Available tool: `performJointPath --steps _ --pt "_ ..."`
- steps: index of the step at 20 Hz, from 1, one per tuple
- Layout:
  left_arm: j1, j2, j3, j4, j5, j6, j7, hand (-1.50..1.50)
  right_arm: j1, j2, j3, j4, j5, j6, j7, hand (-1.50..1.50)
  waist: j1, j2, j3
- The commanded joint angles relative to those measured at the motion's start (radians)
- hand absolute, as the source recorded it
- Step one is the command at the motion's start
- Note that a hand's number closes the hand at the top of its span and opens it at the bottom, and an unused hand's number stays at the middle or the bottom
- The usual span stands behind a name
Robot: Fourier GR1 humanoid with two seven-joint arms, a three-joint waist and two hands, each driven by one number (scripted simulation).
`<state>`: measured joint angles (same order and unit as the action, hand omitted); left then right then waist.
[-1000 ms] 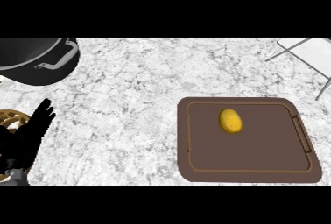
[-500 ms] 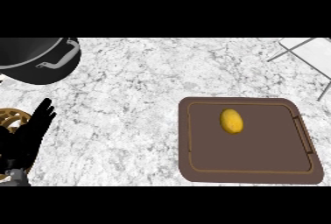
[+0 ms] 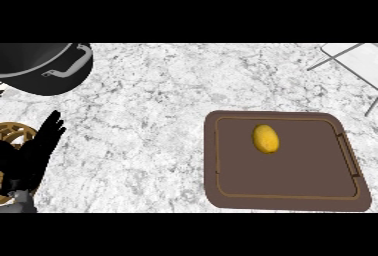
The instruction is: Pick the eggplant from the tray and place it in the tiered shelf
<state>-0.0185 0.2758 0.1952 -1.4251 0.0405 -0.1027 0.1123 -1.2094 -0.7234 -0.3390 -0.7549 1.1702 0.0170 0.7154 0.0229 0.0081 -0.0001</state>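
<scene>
counter (image 3: 162,115): white-grey marble | black pot (image 3: 40,65): top left | light: even

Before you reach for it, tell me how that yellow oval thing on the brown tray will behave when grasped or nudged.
The yellow oval item looks smooth and rounded, so it may slip from a pinch. Its egg-like shape suggests it would roll sideways if nudged, though the tray has a raised rim that should stop it. It looks solid, probably stiff rather than floppy. The left robot hand rests open, far away.

Black pot (image 3: 40,67) far left, wicker item (image 3: 15,134) below.
</scene>
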Motion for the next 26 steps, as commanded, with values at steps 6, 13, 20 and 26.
performJointPath --steps 6,13,20,26 --pt "0.007 0.011 0.013 -0.046 0.014 -0.014 0.042 0.0 0.002 -0.09 -0.068 0.242 -0.024 -0.137 -0.121 1.5 0.009 0.001 0.001" --pt "-0.011 0.026 0.022 -0.041 0.017 -0.03 0.027 0.0 0.008 -0.126 -0.071 0.353 -0.004 -0.183 -0.129 -1.5 0.013 0.004 0.001" --pt "-0.026 0.004 0.018 0.036 -0.007 -0.018 -0.003 0.0 -0.029 -0.111 -0.113 0.366 -0.064 -0.287 -0.19 -1.5 0.002 0.001 0.001" --pt "0.021 -0.009 0.013 0.008 -0.005 -0.026 -0.023 0.0 -0.046 -0.137 -0.237 0.366 -0.204 -0.323 -0.242 -1.5 0.001 -0.002 0.001"
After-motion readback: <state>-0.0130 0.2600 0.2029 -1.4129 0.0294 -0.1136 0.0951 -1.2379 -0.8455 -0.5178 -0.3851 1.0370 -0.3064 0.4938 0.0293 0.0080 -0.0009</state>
